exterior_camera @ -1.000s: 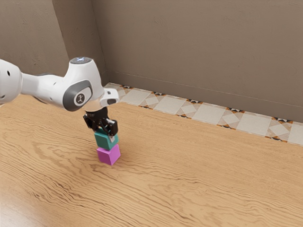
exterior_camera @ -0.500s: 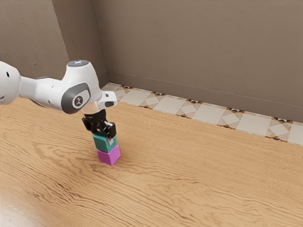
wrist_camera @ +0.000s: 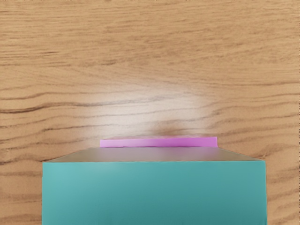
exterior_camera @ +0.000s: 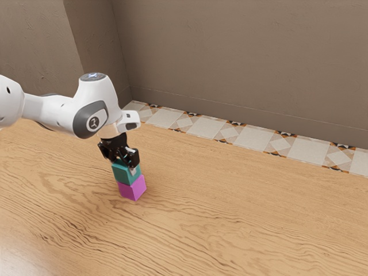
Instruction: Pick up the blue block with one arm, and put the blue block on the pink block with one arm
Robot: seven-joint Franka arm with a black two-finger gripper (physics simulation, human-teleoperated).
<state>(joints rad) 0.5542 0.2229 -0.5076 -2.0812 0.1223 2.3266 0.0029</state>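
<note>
A light wooden worktop (exterior_camera: 241, 224) with wavy dark grain fills the near part of the scene and runs off to the left and right. In the wrist view its grain (wrist_camera: 140, 56) shows a pale glare patch. Along its far edge lies a strip of patterned floor tiles (exterior_camera: 259, 138), cream with brown and orange corner motifs. Behind the tiles rises a plain grey-brown wall (exterior_camera: 241, 52), meeting a second wall (exterior_camera: 34, 40) at the far left.

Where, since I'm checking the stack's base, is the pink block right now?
In the exterior view, left of centre on the wooden table, the pink block sits directly beneath the blue block that the gripper holds.
</note>
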